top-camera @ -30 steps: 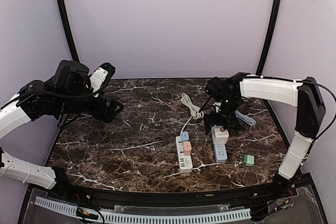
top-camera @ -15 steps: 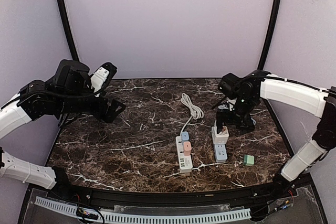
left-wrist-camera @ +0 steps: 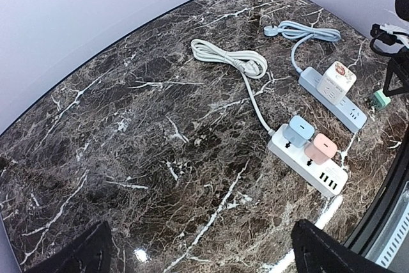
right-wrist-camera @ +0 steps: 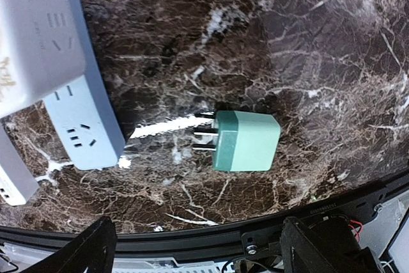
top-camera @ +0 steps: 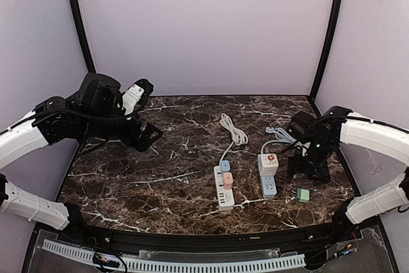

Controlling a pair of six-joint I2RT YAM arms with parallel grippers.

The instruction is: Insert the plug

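Observation:
A green plug (right-wrist-camera: pixel 246 140) lies on its side on the marble table (top-camera: pixel 160 183), prongs pointing toward the blue power strip (right-wrist-camera: pixel 83 119). In the top view the plug (top-camera: pixel 303 194) sits right of that strip (top-camera: pixel 269 187), near the front edge. My right gripper (right-wrist-camera: pixel 198 254) hovers over the plug, open, with its fingers (right-wrist-camera: pixel 83 250) wide on either side and touching nothing. It stands just behind the plug in the top view (top-camera: pixel 308 169). My left gripper (top-camera: pixel 147 135) is open and empty, high over the left of the table.
A white cube adapter (top-camera: pixel 268 163) sits plugged in the blue strip. A white power strip (top-camera: pixel 224 193) carries a blue plug (left-wrist-camera: pixel 299 130) and a pink plug (left-wrist-camera: pixel 321 149). Coiled white cable (top-camera: pixel 232 130) and blue cable (top-camera: pixel 281 135) lie behind. The table's front rail (right-wrist-camera: pixel 192 238) is close.
My right arm has swung from above the white cube adapter to the right and nearer, over the green plug. The left arm has shifted slightly right.

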